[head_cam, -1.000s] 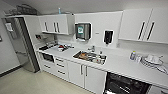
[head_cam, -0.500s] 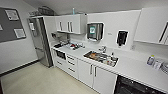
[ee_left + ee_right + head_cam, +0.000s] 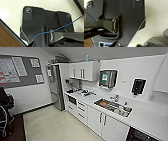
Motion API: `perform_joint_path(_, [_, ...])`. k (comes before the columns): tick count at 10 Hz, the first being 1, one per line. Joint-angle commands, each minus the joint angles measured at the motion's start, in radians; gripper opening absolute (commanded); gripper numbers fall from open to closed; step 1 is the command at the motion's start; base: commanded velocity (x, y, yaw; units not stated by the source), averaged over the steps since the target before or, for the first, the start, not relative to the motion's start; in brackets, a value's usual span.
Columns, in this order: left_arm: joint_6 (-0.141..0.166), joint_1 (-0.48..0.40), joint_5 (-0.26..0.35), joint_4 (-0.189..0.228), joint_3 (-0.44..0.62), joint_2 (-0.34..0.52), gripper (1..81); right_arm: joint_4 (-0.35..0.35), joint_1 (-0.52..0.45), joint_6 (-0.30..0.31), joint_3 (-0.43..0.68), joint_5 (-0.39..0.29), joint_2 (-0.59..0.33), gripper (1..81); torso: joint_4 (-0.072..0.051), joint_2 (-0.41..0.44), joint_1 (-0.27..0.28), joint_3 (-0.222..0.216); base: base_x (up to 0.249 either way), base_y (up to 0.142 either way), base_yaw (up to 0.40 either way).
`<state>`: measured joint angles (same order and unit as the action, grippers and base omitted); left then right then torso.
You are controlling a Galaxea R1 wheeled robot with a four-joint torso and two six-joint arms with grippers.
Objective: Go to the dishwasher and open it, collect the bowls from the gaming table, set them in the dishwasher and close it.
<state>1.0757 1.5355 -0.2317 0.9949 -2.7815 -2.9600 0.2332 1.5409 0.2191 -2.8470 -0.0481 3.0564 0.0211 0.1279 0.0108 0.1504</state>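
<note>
In the head view a white kitchen run stretches along the right wall. At its near end, under the white counter point(image 3: 140, 118) and right of the sink cupboard, the dishwasher point(image 3: 138, 135) shows as a dark patch cut off by the picture's lower edge. I cannot tell how its door stands. In the left wrist view a dark tip of my left gripper point(image 3: 32, 44) pokes in over my own dark plate. A similar tip of my right gripper point(image 3: 115, 44) shows in the right wrist view. Cream floor lies under both.
A steel sink point(image 3: 113, 107) holds dishes, with a towel dispenser point(image 3: 107, 78) and a soap dispenser point(image 3: 138, 86) on the wall above. A steel fridge point(image 3: 55, 87) stands at the far end. A noticeboard point(image 3: 18, 70) hangs left. Dark gear point(image 3: 5, 112) stands at the left edge. Cream floor point(image 3: 55, 127) is open.
The head camera has swung left and come closer: the sink and cupboards slid right in the picture, and more of the fridge and noticeboard came into view. The dishwasher moved toward the lower right corner.
</note>
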Motion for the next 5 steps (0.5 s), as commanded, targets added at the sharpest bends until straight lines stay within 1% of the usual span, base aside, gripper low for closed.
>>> perform_joint_path(1, [0.000, -0.044, 0.035, -0.002, -0.006, 0.015, 81.1, -0.140, -0.055, -0.099, -0.008, -0.015, -0.002, 81.1, 0.000, 0.000, 0.000, 0.000, 0.000, 0.000, 0.348])
perform_joint_path(3, [-0.003, -0.044, 0.035, -0.004, -0.006, 0.019, 81.1, -0.143, -0.064, -0.095, 0.015, -0.015, -0.011, 81.1, 0.000, 0.000, 0.000, 0.000, 0.000, 0.000, 0.348])
perform_joint_path(4, [-0.003, -0.045, 0.063, -0.004, -0.012, 0.019, 81.1, -0.143, -0.066, -0.096, 0.011, -0.015, -0.012, 81.1, 0.000, 0.000, 0.000, 0.000, 0.000, 0.000, 0.348])
perform_joint_path(5, [-0.003, -0.048, 0.110, -0.004, -0.018, 0.012, 81.1, -0.141, -0.064, -0.096, 0.009, -0.015, -0.014, 81.1, 0.000, 0.000, 0.000, 0.000, 0.000, 0.000, 0.348])
